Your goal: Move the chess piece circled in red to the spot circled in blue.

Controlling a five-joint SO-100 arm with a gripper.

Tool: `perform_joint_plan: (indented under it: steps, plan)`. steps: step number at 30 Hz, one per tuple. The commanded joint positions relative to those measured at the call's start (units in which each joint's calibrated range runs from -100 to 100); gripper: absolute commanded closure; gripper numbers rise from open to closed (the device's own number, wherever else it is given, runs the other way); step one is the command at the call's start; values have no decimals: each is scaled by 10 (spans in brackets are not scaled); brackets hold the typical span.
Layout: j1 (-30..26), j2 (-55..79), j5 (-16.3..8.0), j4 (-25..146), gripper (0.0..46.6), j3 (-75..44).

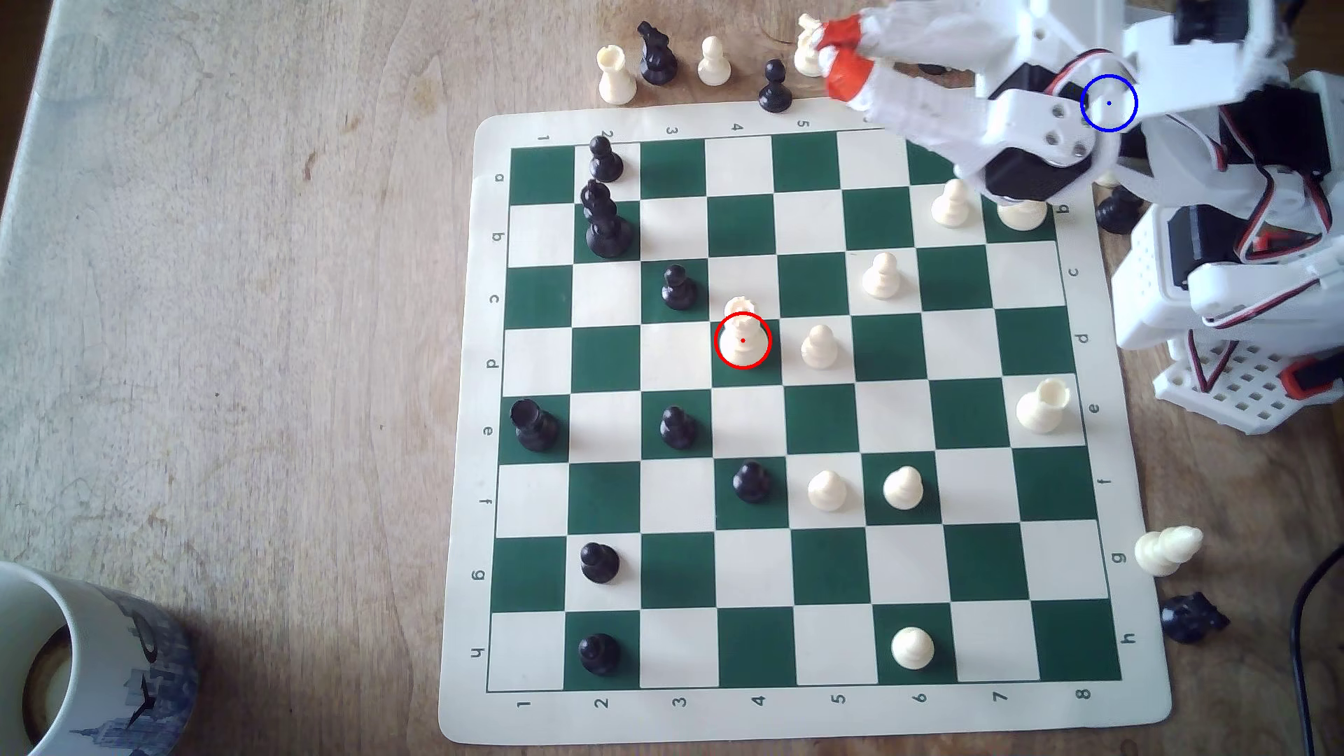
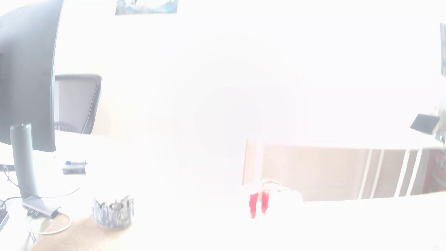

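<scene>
The tall cream-white plastic queen with a notched coronet (image 1: 742,340) stands upright inside the drawn red ring, on a dark green square near the middle of the green-and-cream roll-up chess mat (image 1: 727,720). A cream pawn (image 1: 820,347) stands on the next square to the exterior view's right, near it but apart.

The white arm's gripper with orange-red taped tips (image 1: 836,54) hangs at the far edge of the mat, well apart from the queen, just beside a cream piece off the board. Its two tips lie close together; they grip nothing. In the washed-out wrist view the red fingers (image 2: 253,205) show almost touching.

The thin drawn blue ring with a centre dot (image 1: 1108,103) lies at the far right of the exterior view, drawn over the arm's white body.

A white ceramic mug with a blue skyline print (image 1: 109,654) sits on the light-brown wooden table (image 1: 254,327) at the near left; its contents are unclear.
</scene>
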Motion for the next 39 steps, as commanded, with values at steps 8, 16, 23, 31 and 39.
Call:
perform_joint_plan:
  steps: [8,16,23,31,39]
  plan:
    - [-4,177,-19,135,464,-210]
    - [-4,322,-80,371,406,-368]
    - [8,476,-102,484,316,-490]
    - [13,567,-94,542,238,-543]
    - [-4,651,-91,528,208,-563]
